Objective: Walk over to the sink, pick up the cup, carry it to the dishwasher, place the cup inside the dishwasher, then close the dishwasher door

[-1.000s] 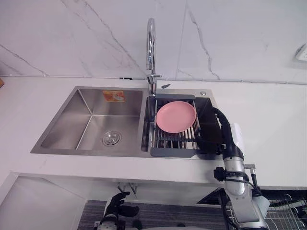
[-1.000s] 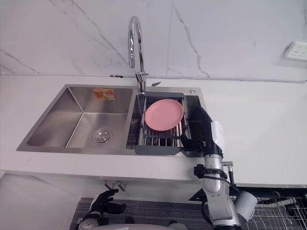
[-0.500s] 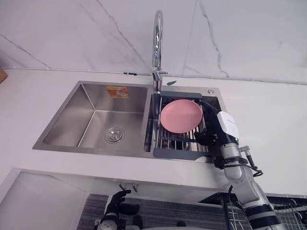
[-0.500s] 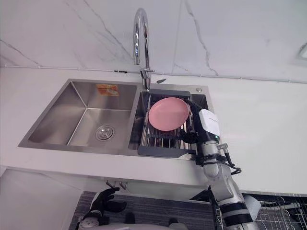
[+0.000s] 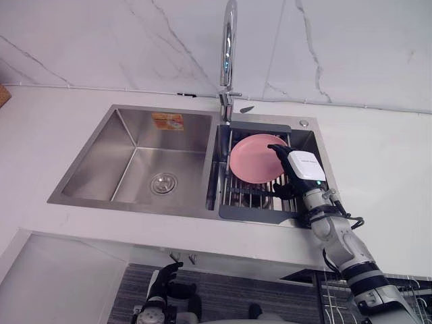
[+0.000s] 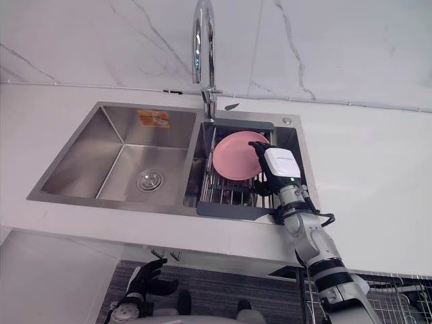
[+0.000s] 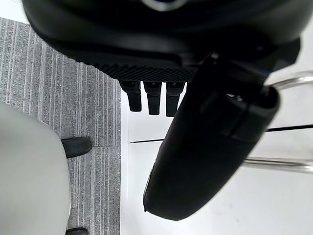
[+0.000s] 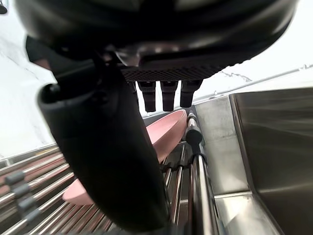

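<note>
1. Two hands are in view, and one is at the work. The right hand (image 5: 302, 169) sits at centre right of the frame, over the drying rack (image 5: 251, 211) in the right basin of the sink (image 5: 128, 169). The left hand (image 5: 164, 283) hangs at the bottom edge, left of centre, below the counter (image 5: 378, 155), with its fingers loose and holding nothing.
2. The right hand is spread and has hold of nothing. Its fingers (image 5: 275, 148) run straight toward the upper left, across the right rim of a pink plate (image 5: 251, 156), and its thumb (image 5: 280, 192) sits lower, by the rack bars. We cannot tell whether the fingers touch the plate.
3. We cannot pick out a cup. The dish at the hand is the pink plate, lying tilted on the rack bars just below the faucet (image 5: 229, 40).
4. The plate lies up and to the left of the palm, with its near rim between fingers and thumb. It is round, so no long axis matters; what counts is its tilt, and the right wrist view shows it edge-on along the line of the fingers. The right hand is by far the nearer.
5. We judge this the pick-up step, early in the task. The next move calls for closing thumb and fingers on the rim. A thin, tilted rim could slip or catch on the bars.
</note>
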Robot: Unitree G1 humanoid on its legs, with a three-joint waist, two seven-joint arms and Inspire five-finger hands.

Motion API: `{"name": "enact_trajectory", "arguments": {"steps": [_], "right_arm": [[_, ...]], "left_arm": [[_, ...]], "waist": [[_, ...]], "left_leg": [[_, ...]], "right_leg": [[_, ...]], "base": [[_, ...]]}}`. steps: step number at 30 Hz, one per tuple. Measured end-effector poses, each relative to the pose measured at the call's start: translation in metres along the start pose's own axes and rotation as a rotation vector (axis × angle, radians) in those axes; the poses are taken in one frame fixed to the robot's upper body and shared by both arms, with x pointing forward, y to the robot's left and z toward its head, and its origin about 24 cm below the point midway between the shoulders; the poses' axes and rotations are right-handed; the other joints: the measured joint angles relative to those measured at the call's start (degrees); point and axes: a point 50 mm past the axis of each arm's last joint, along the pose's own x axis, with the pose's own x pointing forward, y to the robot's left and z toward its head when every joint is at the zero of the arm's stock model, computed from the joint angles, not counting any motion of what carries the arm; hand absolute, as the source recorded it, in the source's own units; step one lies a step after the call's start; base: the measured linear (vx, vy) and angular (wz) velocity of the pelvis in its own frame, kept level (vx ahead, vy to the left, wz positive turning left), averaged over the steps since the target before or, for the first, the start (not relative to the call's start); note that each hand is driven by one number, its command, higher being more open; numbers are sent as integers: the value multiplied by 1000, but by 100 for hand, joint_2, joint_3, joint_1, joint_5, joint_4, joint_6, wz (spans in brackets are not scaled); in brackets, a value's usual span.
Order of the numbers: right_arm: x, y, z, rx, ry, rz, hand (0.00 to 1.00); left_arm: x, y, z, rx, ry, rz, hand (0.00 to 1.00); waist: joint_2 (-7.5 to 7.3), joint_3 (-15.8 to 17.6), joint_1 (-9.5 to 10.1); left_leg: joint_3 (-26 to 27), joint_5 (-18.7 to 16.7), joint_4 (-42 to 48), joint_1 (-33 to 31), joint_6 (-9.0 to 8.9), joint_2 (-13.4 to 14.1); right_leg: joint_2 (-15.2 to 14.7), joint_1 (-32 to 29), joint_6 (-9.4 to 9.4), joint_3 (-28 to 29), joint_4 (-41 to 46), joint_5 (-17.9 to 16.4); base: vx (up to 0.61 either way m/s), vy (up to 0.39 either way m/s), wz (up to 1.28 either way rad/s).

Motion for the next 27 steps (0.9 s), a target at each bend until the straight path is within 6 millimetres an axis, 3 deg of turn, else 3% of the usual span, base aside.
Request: {"name": "enact_trajectory", "arguments": {"steps": [12,13,27], "right_arm": [[23,-11,0,-37,22,-56,90],[24,-13,1,-36,18,-61,30],[39,-27,1,-38,-1,-97,30]], "left_arm": [[4,0,12,12,-42,-4,90],[4,1,12,13,-43,-2,90],[6,3,16,0,-55,12,90]], "waist": [[-13,281,109],[-23,298,101],[-34,469,71]], "left_leg": [[-40,23,0,-87,-1,-7],[-34,24,0,-114,0,-6],[-42,93,-1,-239,-13,4]], "right_leg": [[-5,-70,0,-43,3,1],[-4,-105,0,-36,12,1],[6,-247,-7,-36,58,6]], "base": [[-10,-3,2],[0,0,0],[-26,-3,0]]}}
